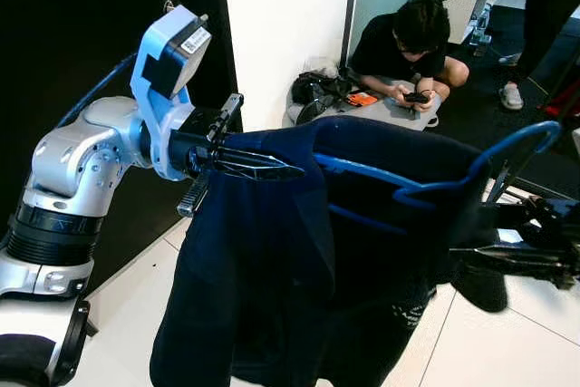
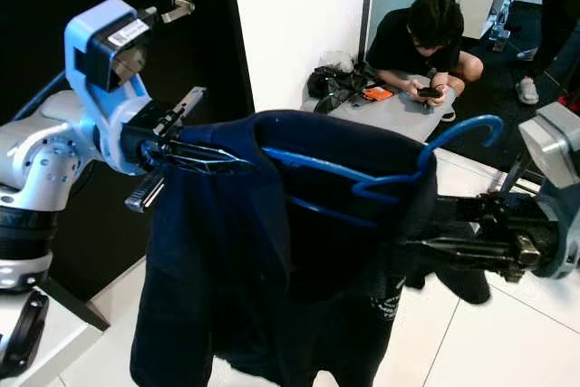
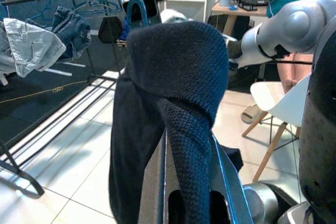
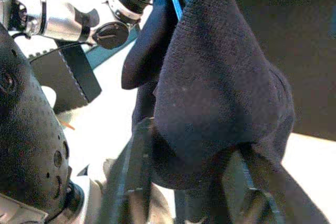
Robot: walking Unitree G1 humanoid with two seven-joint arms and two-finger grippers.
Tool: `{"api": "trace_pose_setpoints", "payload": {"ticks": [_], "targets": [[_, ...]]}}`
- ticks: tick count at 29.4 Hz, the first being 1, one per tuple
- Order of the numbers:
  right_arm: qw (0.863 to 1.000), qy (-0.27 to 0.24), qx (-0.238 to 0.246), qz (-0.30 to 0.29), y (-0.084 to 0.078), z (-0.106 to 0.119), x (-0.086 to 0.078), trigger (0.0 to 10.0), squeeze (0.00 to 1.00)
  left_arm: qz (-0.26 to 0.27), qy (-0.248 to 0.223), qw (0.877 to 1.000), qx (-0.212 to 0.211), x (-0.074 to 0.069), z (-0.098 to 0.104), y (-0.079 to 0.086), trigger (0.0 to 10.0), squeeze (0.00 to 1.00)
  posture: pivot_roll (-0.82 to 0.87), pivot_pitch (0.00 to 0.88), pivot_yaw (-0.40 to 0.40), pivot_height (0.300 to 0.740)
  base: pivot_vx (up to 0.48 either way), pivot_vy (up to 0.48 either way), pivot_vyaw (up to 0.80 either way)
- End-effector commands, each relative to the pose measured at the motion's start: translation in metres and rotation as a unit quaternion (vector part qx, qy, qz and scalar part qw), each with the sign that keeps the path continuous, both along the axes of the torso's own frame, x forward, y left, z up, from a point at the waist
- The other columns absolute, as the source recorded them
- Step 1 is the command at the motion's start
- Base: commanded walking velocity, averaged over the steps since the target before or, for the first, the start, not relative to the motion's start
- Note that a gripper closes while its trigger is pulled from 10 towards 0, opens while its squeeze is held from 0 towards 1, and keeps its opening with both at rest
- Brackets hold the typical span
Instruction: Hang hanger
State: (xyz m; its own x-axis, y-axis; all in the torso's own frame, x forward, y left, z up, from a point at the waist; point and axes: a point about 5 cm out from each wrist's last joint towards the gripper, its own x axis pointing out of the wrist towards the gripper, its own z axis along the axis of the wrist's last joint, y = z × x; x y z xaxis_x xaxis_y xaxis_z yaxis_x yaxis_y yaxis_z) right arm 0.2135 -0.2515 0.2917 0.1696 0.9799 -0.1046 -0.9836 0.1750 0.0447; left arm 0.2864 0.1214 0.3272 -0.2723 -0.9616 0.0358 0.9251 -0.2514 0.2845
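left gripper [image 1: 237, 162] pinches one shoulder of the dark blue sweater [image 1: 299, 278] | right gripper [image 2: 435, 244] is open around the other shoulder | blue hanger [image 2: 399, 178] sits inside the sweater's neck, hook poking out by the right gripper | person [image 1: 408, 43] sits on the floor behind
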Motion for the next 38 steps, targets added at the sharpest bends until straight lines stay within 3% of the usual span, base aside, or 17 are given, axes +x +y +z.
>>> {"api": "trace_pose_setpoints", "payload": {"ticks": [1,10,20,21,22,23,30,31,34,35,37,38], "targets": [[1.0,-0.008,-0.004,0.009,0.002,0.004,-0.001,0.0,0.0,-0.01,-0.014,1.0,0.007,-0.002,0.003,-0.003,0.0,0.0,0.01,0.038,0.022,0.74,0.0,0.0,0.0],[1.0,-0.017,-0.005,0.024,0.002,0.014,-0.009,0.0,0.0,0.003,-0.013,1.0,0.005,0.003,0.006,0.003,0.0,0.0,0.0,0.042,0.028,0.74,0.0,0.0,0.0],[0.999,-0.019,0.024,0.03,0.01,0.012,-0.007,0.0,0.0,0.045,-0.034,0.998,-0.041,0.013,0.01,-0.009,0.0,0.0,0.0,0.044,0.028,0.74,0.0,0.0,0.0],[0.999,-0.019,0.028,0.029,0.013,0.011,-0.007,0.0,0.0,0.056,-0.037,0.997,-0.05,0.015,0.009,-0.012,0.0,0.86,0.0,0.043,0.027,0.74,0.0,0.0,0.0],[0.999,-0.019,0.028,0.029,0.013,0.011,-0.007,0.0,0.0,0.056,-0.037,0.997,-0.05,0.015,0.009,-0.012,0.0,0.86,0.0,0.043,0.027,0.74,0.0,0.0,0.0],[0.999,-0.019,0.032,0.028,0.015,0.009,-0.006,0.0,0.0,0.06,-0.036,0.996,-0.053,0.016,0.009,-0.013,1.8,1.0,0.0,0.043,0.027,0.74,0.0,0.0,0.0],[0.999,-0.02,0.043,0.021,0.019,0.005,-0.006,0.0,0.0,0.062,-0.046,0.996,-0.041,0.016,0.005,-0.017,2.6,1.0,0.0,0.042,0.03,0.74,0.0,0.0,0.0],[0.999,-0.023,0.047,0.007,0.019,0.003,-0.004,0.0,0.0,0.082,-0.059,0.994,-0.031,0.02,0.004,-0.012,4.9,1.0,0.0,0.042,0.032,0.74,0.0,0.0,0.0],[0.999,-0.024,0.048,-0.006,0.018,0.002,-0.003,0.0,0.0,0.099,-0.071,0.992,-0.023,0.023,0.003,-0.008,5.2,1.0,0.0,0.042,0.032,0.74,0.0,0.0,0.0],[0.999,-0.024,0.048,-0.01,0.018,0.001,-0.003,0.0,0.0,0.108,-0.076,0.991,-0.019,0.024,0.002,-0.006,5.8,1.0,0.0,0.042,0.032,0.74,0.0,0.0,0.0],[0.998,-0.023,0.047,-0.016,0.018,-0.001,-0.002,0.0,0.0,0.129,-0.085,0.988,-0.006,0.028,0.001,0.0,8.7,1.0,0.0,0.045,0.029,0.74,0.0,0.0,0.0],[0.998,-0.023,0.047,-0.016,0.018,-0.001,-0.002,0.0,0.0,0.129,-0.085,0.988,-0.006,0.028,0.001,0.0,8.7,1.0,0.0,0.045,0.029,0.74,0.0,0.0,0.0]]}}
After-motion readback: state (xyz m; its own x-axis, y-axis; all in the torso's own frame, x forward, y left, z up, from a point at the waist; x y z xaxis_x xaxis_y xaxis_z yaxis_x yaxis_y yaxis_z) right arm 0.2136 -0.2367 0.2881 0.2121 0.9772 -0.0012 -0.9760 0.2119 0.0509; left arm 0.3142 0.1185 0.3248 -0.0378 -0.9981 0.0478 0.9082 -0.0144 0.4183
